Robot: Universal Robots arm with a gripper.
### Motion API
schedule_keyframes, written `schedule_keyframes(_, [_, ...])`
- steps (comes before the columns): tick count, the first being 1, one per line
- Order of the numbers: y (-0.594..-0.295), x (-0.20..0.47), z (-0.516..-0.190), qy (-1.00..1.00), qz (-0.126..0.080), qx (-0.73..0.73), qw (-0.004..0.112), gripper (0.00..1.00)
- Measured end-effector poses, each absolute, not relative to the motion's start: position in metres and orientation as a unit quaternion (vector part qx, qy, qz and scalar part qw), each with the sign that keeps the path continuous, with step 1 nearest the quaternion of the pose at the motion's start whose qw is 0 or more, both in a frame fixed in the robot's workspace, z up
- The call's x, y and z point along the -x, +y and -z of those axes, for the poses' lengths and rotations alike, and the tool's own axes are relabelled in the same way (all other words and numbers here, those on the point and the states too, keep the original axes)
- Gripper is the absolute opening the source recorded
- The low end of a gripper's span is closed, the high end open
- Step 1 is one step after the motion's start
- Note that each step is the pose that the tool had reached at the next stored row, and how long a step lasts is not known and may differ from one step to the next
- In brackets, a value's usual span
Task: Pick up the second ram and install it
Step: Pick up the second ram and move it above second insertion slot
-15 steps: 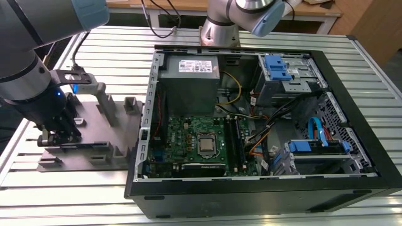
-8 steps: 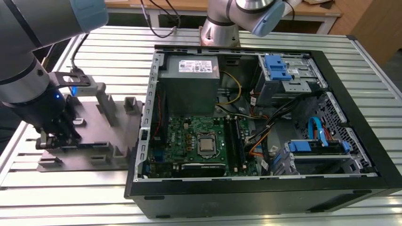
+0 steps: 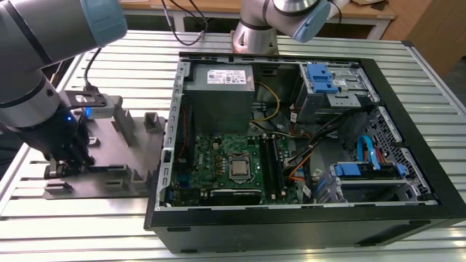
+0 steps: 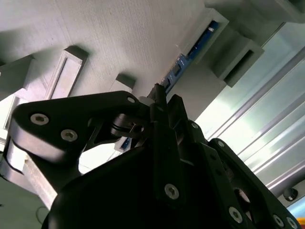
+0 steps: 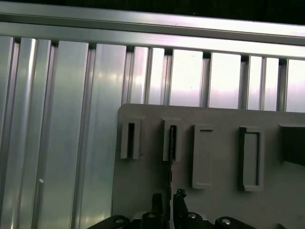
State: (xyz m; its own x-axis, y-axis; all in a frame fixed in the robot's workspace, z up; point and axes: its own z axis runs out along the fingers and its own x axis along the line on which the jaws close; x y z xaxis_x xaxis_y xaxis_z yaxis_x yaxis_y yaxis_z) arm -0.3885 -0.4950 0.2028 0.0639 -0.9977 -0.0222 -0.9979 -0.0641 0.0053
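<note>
The robot arm (image 3: pixel 29 93) looms closest, thick grey with a pale blue cap, bent down on the exterior view's left of the open computer case (image 3: pixel 291 229). Everything sits on a slatted aluminium tabletop (image 3: pixel 73 232). The case lies on its side with its panel off, and inside it I can see a grey power supply (image 3: pixel 218 93) and a green motherboard (image 3: pixel 226 158). Past the case's far side stands the base of another arm (image 3: pixel 258 33).

Just beside the case, on the exterior view's left, lies a flat grey tray (image 3: pixel 109 131) with upright blocks and slots. The arm ends over the part of that tray furthest from the case, and its black hand (image 3: pixel 62 166) is right down among the blocks.

In both wrist views the hand (image 5: pixel 167 198) is still part open around the second ram (image 5: pixel 170 152), with one finger beside each flat face. The ram stands on its thin edge in the tray, well apart from the case. Its far end sits in a slotted block, where the second wrist view shows dark chips on a blue board.
</note>
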Motion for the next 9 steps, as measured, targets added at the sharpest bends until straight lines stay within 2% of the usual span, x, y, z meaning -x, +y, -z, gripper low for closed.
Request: schedule_keyframes(9, [-0.495,0.3885,-0.1927,0.684,-0.012,0.729,0.008,0.24])
